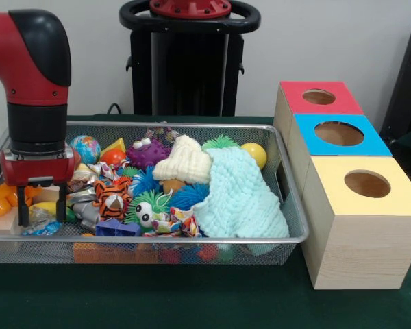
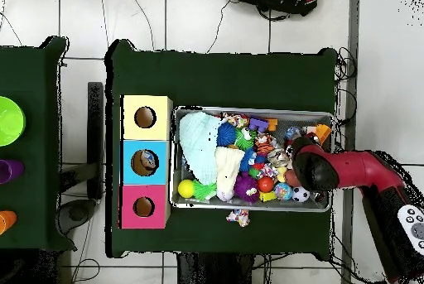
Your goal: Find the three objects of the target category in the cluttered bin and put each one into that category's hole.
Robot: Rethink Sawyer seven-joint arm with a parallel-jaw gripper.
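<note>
A wire mesh bin [image 1: 157,240] holds a heap of toys and cloths. My gripper [image 1: 41,211] hangs at the bin's left end, open, its fingertips down among the clutter around a pale wooden block [image 1: 45,195] and crinkly blue plastic [image 1: 42,226]. Beside it lie an orange plastic toy [image 1: 0,200] and a tiger plush [image 1: 113,197]. A mint knitted cloth [image 1: 240,195] and a cream knitted hat [image 1: 185,161] cover the right half. In the overhead view the arm's head [image 2: 308,167] hides the gripper, over the bin's [image 2: 248,110] right end.
Three wooden boxes stand in a row beside the bin, with holes in red [image 1: 319,96], blue [image 1: 339,133] and yellow [image 1: 367,184] tops. A small patterned item [image 2: 238,216] lies on the green table outside the bin. Balls and spiky toys [image 1: 147,152] fill the bin's middle.
</note>
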